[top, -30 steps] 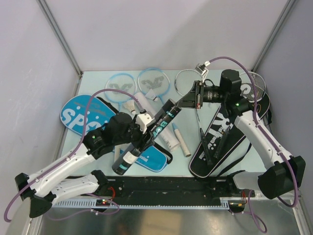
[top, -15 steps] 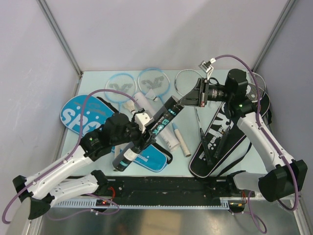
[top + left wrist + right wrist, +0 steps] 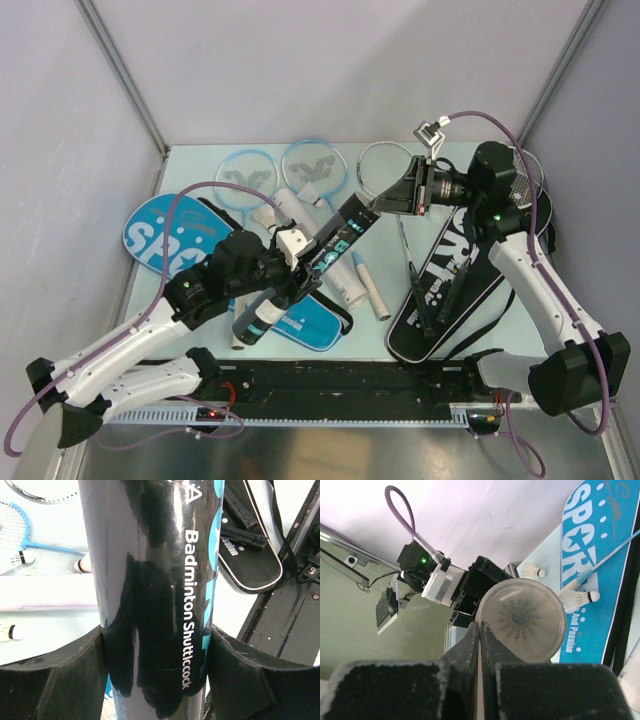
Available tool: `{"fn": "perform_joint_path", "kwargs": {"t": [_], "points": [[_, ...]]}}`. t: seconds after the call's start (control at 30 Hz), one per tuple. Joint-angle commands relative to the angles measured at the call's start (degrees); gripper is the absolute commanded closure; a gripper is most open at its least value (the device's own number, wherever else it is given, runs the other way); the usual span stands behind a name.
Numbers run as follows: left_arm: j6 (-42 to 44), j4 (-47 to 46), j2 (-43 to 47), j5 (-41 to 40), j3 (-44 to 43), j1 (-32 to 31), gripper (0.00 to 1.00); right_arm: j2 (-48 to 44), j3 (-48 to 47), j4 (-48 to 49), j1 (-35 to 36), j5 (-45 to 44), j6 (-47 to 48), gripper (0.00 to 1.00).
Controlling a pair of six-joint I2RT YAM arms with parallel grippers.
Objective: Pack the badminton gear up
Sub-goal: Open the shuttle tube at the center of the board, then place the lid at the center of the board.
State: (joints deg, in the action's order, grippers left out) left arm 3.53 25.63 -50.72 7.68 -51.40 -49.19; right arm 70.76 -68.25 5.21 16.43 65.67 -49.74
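Midway over the table [image 3: 190,165], the left fingers [image 3: 240,680] clasp a black shuttlecock tube [image 3: 338,238] around its middle. It is tilted, its clear cap [image 3: 522,620] facing the right fingers [image 3: 471,645], which are clenched together, empty, at the cap's rim. 4 rackets [image 3: 310,170], loose shuttlecocks [image 3: 580,599] and 2 covers [image 3: 450,290] lie beneath.

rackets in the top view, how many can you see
4. Left blue racket and right blue racket side by side at the far edge; a silver racket just right of them; a second silver racket partly behind the right arm. Others may be hidden.
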Motion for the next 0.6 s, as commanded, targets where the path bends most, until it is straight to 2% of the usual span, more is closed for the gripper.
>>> {"fn": "perform_joint_path", "kwargs": {"t": [0.0,0.33,0.43,0.57], "points": [[0.5,5.0,1.4,-3.9,1.2,0.4,0.51,-3.5,-1.2,5.4,-2.6,-0.9,-3.4,1.00],[0.3,5.0,1.6,-4.1,1.0,0.4,0.51,-5.2,-1.1,5.5,-3.9,-2.7,-3.9,1.00],[0.1,5.0,2.2,-4.8,0.9,0.3,0.51,-5.9,-1.0,-0.2,-4.3,-6.0,0.7,1.00],[0.2,5.0,4.6,-9.4,0.6,0.4,0.50,-6.2,-1.1,-10.4,-4.5,-15.1,10.3,1.00]]}}
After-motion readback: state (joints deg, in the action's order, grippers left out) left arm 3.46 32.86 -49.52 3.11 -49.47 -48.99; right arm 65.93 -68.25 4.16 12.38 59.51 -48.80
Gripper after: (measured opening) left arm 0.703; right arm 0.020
